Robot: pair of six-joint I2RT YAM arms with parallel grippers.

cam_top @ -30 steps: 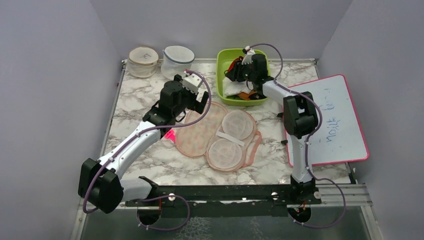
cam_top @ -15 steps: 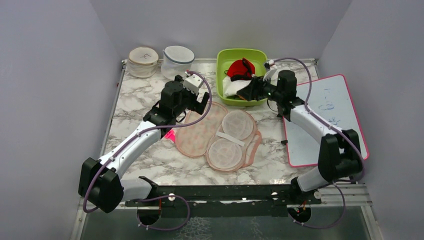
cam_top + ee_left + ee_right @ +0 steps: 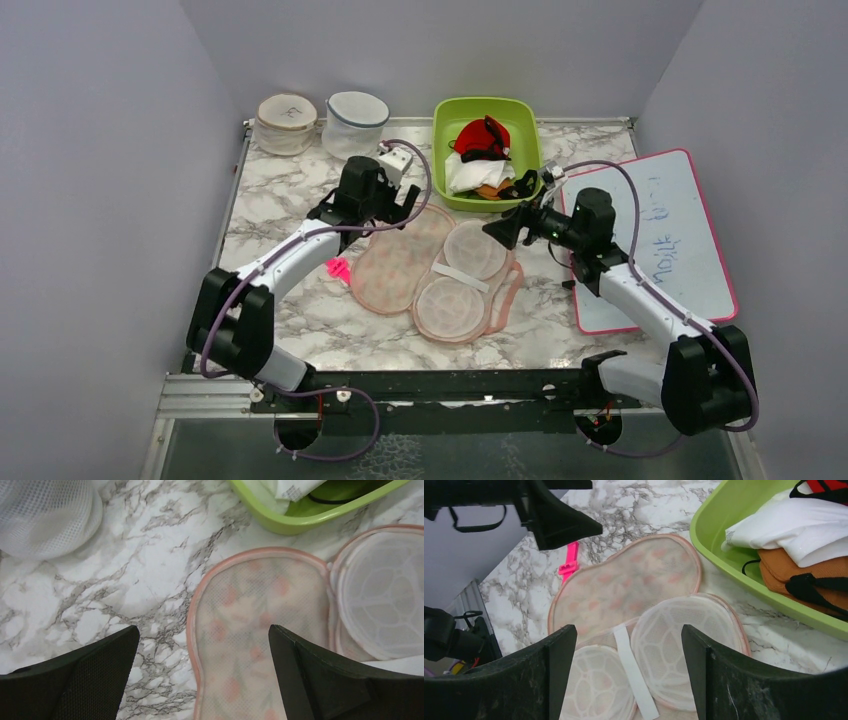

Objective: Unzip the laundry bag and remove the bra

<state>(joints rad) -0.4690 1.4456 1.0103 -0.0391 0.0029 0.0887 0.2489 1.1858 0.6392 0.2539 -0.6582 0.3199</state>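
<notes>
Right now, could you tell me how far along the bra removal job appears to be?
Done: the laundry bag lies unzipped and splayed flat, and the bra sits in the green bin. In hand: nothing; the left gripper and right gripper both hang open and empty near the bag. Left: seemingly nothing, bar parking the arms.

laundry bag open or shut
Open and empty: the laundry bag lies spread flat, bare white lining showing; the bra sits in the green bin.

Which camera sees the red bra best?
The top camera: the red bra lies in plain sight in the green tub. The right wrist view catches only a red sliver at its top edge; the left wrist view shows none.
</notes>
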